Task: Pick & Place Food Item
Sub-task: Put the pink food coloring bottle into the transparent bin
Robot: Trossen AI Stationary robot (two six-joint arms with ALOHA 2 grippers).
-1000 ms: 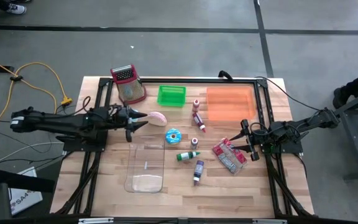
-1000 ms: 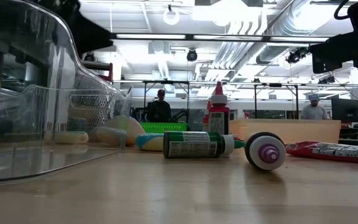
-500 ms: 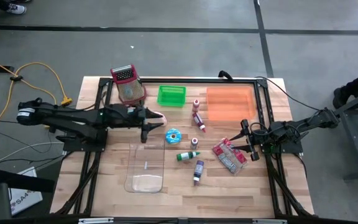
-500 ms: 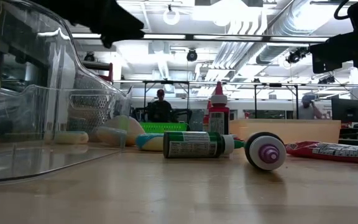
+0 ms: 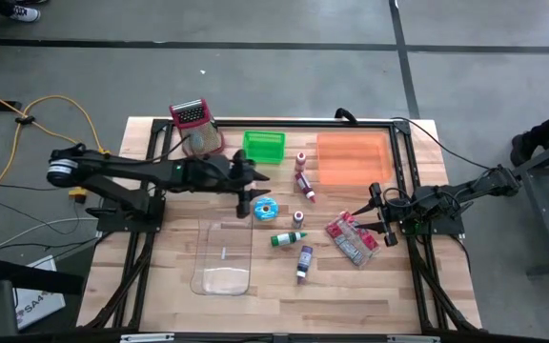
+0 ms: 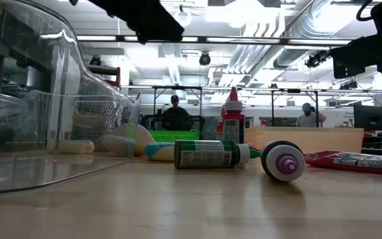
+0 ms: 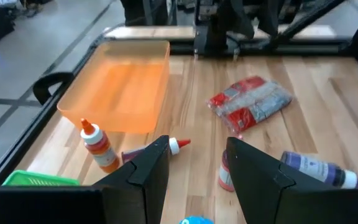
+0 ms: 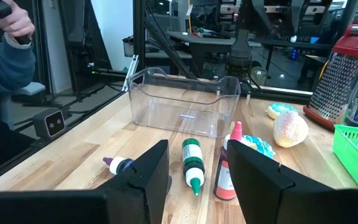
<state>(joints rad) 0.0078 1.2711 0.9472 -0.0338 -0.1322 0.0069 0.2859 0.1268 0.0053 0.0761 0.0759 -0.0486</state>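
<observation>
A blue-frosted donut point(image 5: 267, 208) lies flat on the wooden table point(image 5: 284, 305), left of its middle. A cream bun point(image 8: 290, 129) and a smaller frosted pastry point(image 8: 283, 110) rest beside it in the right wrist view; in the high view my left arm covers them. My left gripper point(image 5: 253, 191) hangs open above the table, just left of the donut, with nothing between its fingers point(image 7: 146, 171). My right gripper point(image 5: 377, 214) waits open at the right side, near a red packet point(image 5: 353, 238).
A clear plastic container point(image 5: 224, 255) stands at the near left. A green basket point(image 5: 263, 145), an orange tray point(image 5: 353, 159) and a grater point(image 5: 196, 126) line the far side. Red point(image 5: 303, 176), green point(image 5: 289, 237) and purple point(image 5: 304, 262) bottles lie mid-table. People stand in the room behind.
My left gripper has travelled toward the table's right edge and risen, passing over the bun until it is beside the blue donut. It has tipped a little and rolled slightly. Its fingers stay apart. Nothing on the table has moved.
</observation>
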